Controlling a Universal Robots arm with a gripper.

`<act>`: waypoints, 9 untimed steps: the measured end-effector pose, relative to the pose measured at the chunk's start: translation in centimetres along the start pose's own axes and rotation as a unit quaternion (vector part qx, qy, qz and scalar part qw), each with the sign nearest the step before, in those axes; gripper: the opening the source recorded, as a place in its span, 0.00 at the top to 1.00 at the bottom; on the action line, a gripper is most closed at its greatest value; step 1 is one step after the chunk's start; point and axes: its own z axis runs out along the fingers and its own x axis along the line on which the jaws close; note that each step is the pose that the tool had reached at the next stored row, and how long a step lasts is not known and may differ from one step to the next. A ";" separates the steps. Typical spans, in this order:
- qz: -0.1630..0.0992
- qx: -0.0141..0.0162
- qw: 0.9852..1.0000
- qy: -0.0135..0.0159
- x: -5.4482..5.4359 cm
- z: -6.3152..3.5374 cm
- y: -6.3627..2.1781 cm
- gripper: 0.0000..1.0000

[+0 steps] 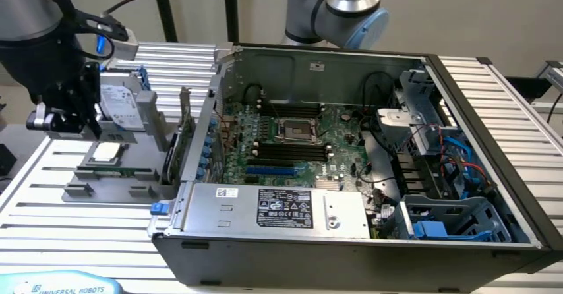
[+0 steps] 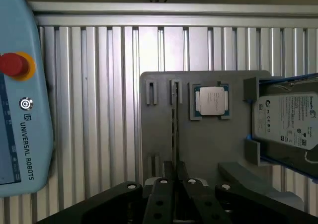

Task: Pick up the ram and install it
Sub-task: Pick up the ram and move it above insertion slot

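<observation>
Gripper above slim green ram stick in grey plastic holder, fingers narrowly apart, empty; slight offset risks fingertip striking stick's edge.

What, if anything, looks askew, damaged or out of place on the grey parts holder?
Nothing stands out. On the grey parts holder, the slim green ram stick stands straight, the square silver processor chip lies squarely seated, and the gripper hangs over the ram.

"UNIVERSAL ROBOTS" in dark print on light-blue teach pendant, below its red stop button. Hard drive label: print illegible.
</observation>
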 end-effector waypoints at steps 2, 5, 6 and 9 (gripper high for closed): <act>0.000 0.000 1.000 0.000 -0.3 -0.68 -0.28 0.86; 0.000 0.000 1.000 0.000 -0.8 -1.72 -0.71 0.86; 0.000 0.000 1.000 0.000 -1.0 -2.05 -0.87 0.86; 0.000 0.000 1.000 0.000 -1.4 -3.02 -1.50 0.86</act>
